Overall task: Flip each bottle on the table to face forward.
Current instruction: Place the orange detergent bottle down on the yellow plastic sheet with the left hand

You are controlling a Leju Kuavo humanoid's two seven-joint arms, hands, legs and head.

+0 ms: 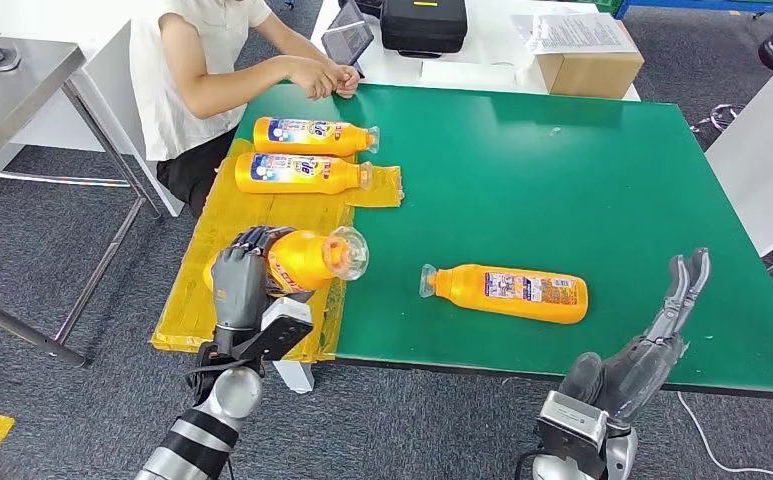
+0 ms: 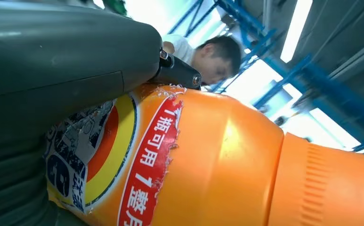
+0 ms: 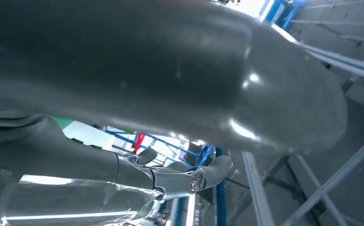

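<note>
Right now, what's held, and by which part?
Left hand grips a bottle around its body, over the label. Right hand holds nothing.

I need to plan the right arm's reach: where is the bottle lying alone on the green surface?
In the head view, the lone bottle lies on its side on the green table, near its front edge, right of the left hand and left of the right hand.

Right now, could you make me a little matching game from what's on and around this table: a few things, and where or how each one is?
Things:
1. left hand
2. right hand
3. lone bottle
4. cardboard box

States:
A. lies on the bare green mat
B. holds an orange bottle
C. on the white table beyond
D. holds nothing, fingers straight

Pairs: 1-B, 2-D, 3-A, 4-C
</note>
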